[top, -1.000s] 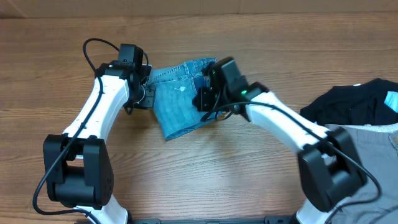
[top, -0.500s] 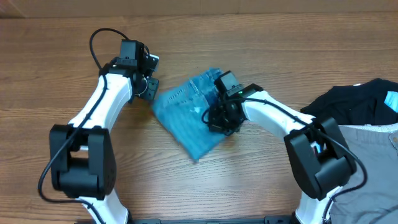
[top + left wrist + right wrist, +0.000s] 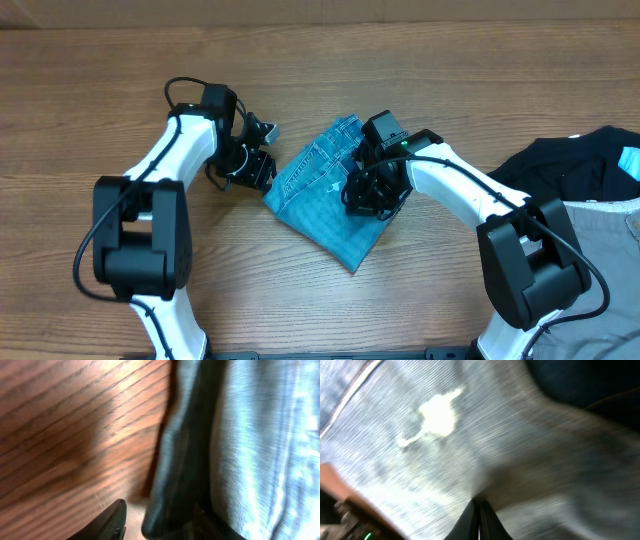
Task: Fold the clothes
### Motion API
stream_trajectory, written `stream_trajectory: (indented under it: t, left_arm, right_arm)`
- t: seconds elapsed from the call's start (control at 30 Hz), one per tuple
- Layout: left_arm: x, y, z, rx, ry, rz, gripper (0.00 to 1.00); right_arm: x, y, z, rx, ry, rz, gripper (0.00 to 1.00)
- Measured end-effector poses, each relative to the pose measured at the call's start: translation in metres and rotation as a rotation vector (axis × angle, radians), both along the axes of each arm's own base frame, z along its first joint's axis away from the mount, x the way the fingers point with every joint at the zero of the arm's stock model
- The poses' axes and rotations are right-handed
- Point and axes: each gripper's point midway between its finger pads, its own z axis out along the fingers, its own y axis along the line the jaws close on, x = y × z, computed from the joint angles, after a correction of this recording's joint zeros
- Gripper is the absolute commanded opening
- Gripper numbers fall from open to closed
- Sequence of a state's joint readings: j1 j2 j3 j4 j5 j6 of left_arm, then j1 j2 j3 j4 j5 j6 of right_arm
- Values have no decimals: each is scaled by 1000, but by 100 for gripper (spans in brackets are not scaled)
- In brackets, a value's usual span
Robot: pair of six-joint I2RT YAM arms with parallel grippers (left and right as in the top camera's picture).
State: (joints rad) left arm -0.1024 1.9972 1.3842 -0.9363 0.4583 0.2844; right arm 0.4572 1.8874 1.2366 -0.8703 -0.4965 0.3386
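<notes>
The light-blue jeans point(image 3: 322, 205) lie folded into a small bundle at the middle of the table, turned diagonally. My left gripper point(image 3: 264, 170) is open at the bundle's left edge. In the left wrist view its fingers point(image 3: 160, 522) straddle the dark folded edge of the jeans point(image 3: 260, 435). My right gripper point(image 3: 366, 194) is on top of the bundle's right part. In the right wrist view its fingers point(image 3: 480, 510) are shut together, with the denim point(image 3: 420, 460) puckered at their tips next to a white distress mark.
A black garment point(image 3: 570, 165) and a plain grey garment point(image 3: 600, 240) lie at the table's right edge. Bare wooden tabletop point(image 3: 300, 300) surrounds the jeans.
The jeans bundle has turned and slid toward the front and right with my right gripper on it. My left gripper has followed to the bundle's left edge.
</notes>
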Motion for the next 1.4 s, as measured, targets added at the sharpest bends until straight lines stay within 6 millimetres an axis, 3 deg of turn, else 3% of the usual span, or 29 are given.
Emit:
stream_trajectory:
  t: [0.07,0.23,0.37,0.5,0.6,0.67,0.73,0.8,0.87,0.97,1.03,1.1,1.17,1.3,1.4]
  left_arm:
    - [1,-1,18,-8,-40,-12,50]
    - [-2,2,55,0,-106,-29,50]
    - [3,12,54,42,-125,-11,57]
    - [-10,11,57,-25,-65,-5,54]
    - [-23,-2,49,-70,-43,-54,54]
    - [-32,-12,35,-81,-40,-94,47]
    - [-41,-24,6,-80,-69,-133,43]
    - [-45,-26,-7,-71,-84,-135,34]
    - [-48,-23,-23,-49,-91,-112,9]
    - [-44,-15,-32,0,-102,-16,4]
    - [-39,-5,-31,53,-95,64,6]
    - [-34,10,-29,92,-75,138,17]
    - [-31,28,-26,133,-50,192,21]
    - [-4,96,-1,265,-49,374,29]
    - [7,125,26,305,-49,447,37]
  right_arm:
    - [-4,6,10,47,11,4,10]
    - [-4,8,22,62,21,-43,10]
    - [2,-1,14,-5,18,-121,10]
    - [-4,-8,-3,-42,52,-192,9]
    - [-4,-9,-13,-40,56,-228,9]
    - [-5,-9,-18,-36,59,-248,10]
    - [-5,-9,-19,-33,60,-260,9]
    - [-5,-9,-20,-33,61,-264,9]
    - [-5,-9,-20,-32,61,-267,9]
    - [-5,-9,-20,-32,63,-271,9]
    - [-6,-9,-20,-35,68,-273,9]
    - [-9,-10,-20,-43,78,-274,9]
    - [-11,-11,-20,-49,88,-275,9]
    - [-13,-16,-21,-74,92,-279,9]
    - [-13,-16,-22,-76,91,-279,9]
